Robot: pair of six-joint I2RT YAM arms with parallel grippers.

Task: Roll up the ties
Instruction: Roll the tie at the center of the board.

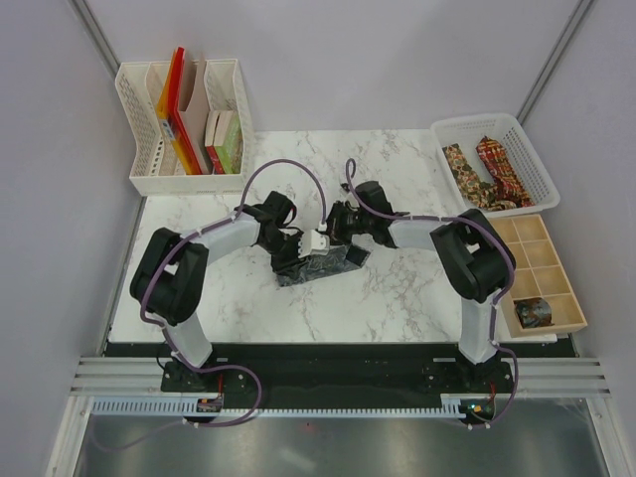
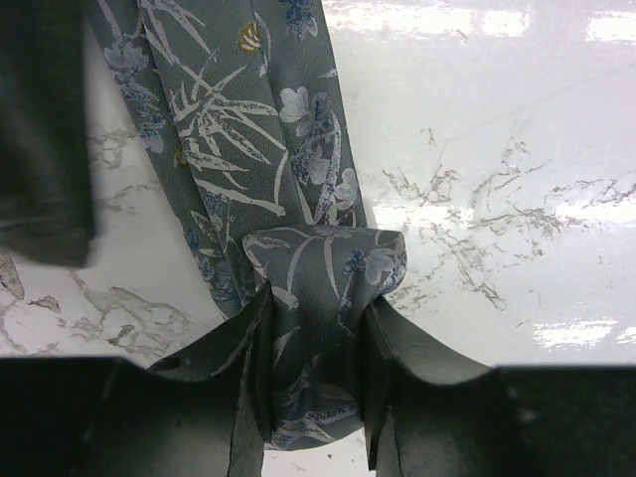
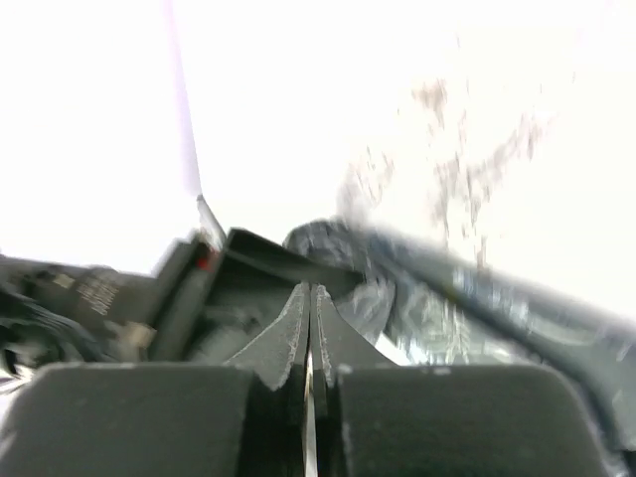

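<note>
tie: grey-green tie (image 1: 314, 266) mid-frame on surface (image 1: 397, 298), end folded over | left fingers (image 2: 224, 348) pinching that fold | right fingers (image 3: 283, 338) pressed together alongside, nothing visible between | handling: light, limp, probably slippery; grip roll across its width

The grey-green tie (image 2: 248, 129) bore pale bamboo-like leaves, bluish-white flowers and one small yellow bud. The table (image 1: 397, 288) was white marble with grey veins. At far right, a white basket (image 1: 538, 166) held a brown-gold patterned tie (image 1: 459, 159) and a red patterned tie (image 1: 494, 157). At far left, orange, red and green folders (image 1: 177, 109) filled a white rack (image 1: 149, 180).
</note>
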